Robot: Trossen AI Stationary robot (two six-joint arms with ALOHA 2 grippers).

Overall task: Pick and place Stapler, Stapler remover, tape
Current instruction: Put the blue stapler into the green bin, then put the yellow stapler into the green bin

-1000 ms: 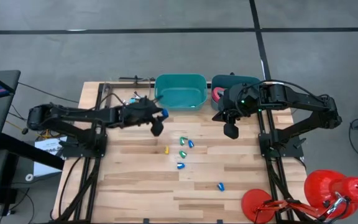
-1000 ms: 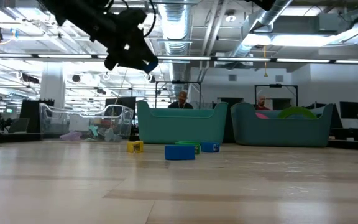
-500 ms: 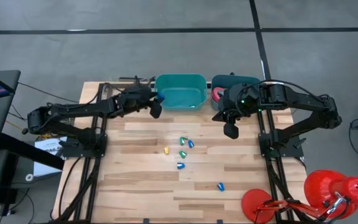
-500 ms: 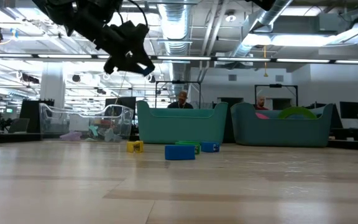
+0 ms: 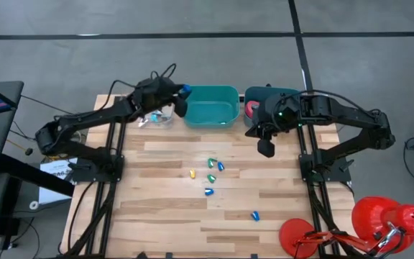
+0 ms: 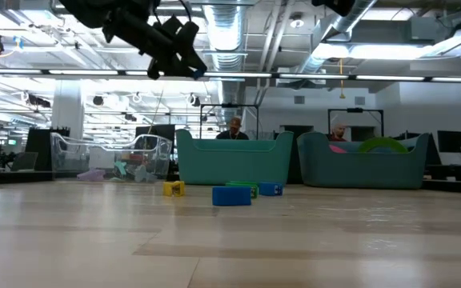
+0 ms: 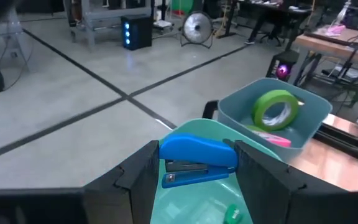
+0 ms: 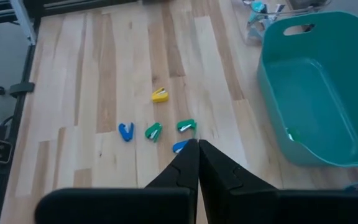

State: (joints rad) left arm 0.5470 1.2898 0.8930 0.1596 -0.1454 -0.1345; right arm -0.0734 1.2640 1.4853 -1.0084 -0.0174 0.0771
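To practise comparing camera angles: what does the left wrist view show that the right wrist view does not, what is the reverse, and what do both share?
Only the left wrist view: the left gripper shut on the blue stapler, and a green tape roll in the grey bin. Only the right wrist view: the shut right gripper over the small coloured clips on the table. Both: the teal bin.

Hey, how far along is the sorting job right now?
Done: tape already sits in the darker bin. In hand: the left pincer grips a blue stapler over the teal bin, not yet released. Left: small coloured staple removers are scattered on the table. The right pincer hangs shut.
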